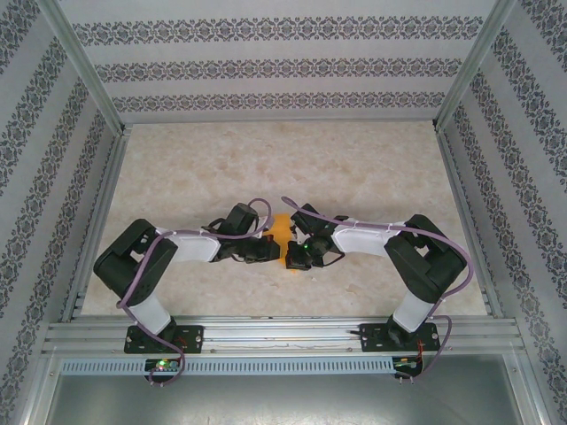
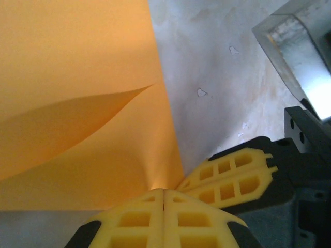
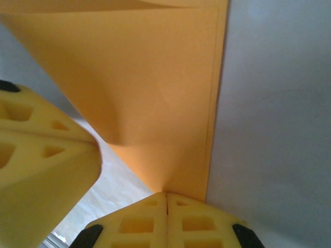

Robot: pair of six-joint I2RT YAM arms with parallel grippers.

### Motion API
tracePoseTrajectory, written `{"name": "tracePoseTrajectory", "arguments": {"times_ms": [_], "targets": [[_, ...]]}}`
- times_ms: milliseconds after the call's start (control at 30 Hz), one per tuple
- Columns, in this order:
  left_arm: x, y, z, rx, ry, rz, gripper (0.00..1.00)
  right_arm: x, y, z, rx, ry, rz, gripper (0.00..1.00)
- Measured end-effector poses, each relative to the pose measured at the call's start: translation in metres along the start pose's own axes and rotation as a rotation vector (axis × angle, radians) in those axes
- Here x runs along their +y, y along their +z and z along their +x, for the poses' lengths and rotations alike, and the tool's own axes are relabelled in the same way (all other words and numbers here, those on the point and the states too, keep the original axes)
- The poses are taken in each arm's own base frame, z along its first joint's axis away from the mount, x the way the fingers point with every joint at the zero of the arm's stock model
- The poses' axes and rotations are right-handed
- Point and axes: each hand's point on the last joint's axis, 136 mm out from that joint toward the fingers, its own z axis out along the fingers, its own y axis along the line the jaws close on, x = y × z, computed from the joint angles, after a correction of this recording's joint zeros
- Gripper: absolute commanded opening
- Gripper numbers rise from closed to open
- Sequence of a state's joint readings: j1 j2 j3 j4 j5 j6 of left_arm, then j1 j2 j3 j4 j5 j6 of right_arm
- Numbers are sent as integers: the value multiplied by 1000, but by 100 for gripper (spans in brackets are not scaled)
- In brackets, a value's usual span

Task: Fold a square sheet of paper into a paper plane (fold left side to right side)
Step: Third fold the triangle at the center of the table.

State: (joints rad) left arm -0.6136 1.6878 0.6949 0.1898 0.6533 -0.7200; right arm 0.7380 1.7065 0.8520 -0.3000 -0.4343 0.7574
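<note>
The orange sheet of paper (image 1: 283, 232) sits between the two grippers in the middle of the table, mostly covered by them in the top view. In the left wrist view the paper (image 2: 77, 103) rises from my left gripper (image 2: 164, 192), whose yellow fingers are pressed together on its lower corner; a soft curved fold runs across it. The right gripper's yellow fingers (image 2: 232, 178) lie just beside. In the right wrist view my right gripper (image 3: 166, 195) is shut on the paper (image 3: 155, 103) at its bottom corner, and a left finger (image 3: 41, 155) shows at the left.
The pale marbled tabletop (image 1: 283, 168) lies beyond the arms, bounded by metal rails (image 1: 97, 221) and patterned walls. A silvery part of my right wrist shows at the upper right of the left wrist view.
</note>
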Motion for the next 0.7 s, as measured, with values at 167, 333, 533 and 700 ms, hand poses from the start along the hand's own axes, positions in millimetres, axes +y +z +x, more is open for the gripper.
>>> {"name": "tracePoseTrajectory", "arguments": {"times_ms": [167,333,533,700], "targets": [[3,3,0,1,-3,-8,0,-1,0,0,2,1,2,0],[6,4,-2,-10,-4,-25,0,0,0,1,-1,-3,9,0],[14,7,-1,-7,-14,-46,0,0,0,1,-1,-3,12,0],[15,8,-2,-11,-13,-48,0,-1,0,1,-1,-2,15,0]]}}
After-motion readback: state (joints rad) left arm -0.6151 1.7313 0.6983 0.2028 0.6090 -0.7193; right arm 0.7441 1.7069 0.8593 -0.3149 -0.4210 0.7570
